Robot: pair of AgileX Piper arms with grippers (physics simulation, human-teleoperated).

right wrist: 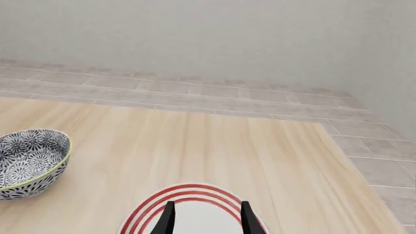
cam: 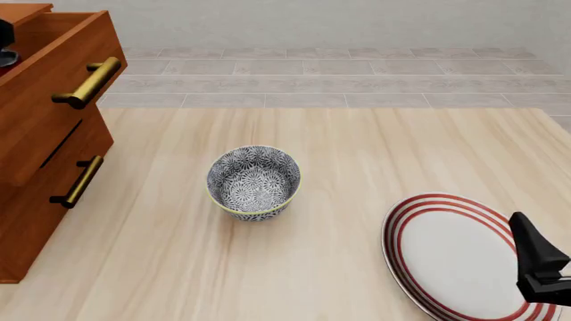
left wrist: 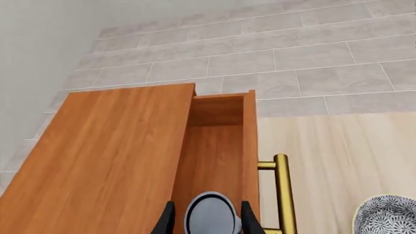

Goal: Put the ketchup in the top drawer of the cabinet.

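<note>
The cabinet stands at the table's left in the front view. Its top drawer is pulled out, and its brass handle faces the table. In the left wrist view the ketchup shows its grey top inside the open drawer. My left gripper is open and straddles the can, with a thin gap at one finger. In the front view only a sliver of the gripper and of the red can shows at the left edge. My right gripper is open and empty above a plate.
A grey patterned bowl stands mid-table, also in the right wrist view. A white plate with red rings lies at the front right under the right gripper. The lower drawer is shut.
</note>
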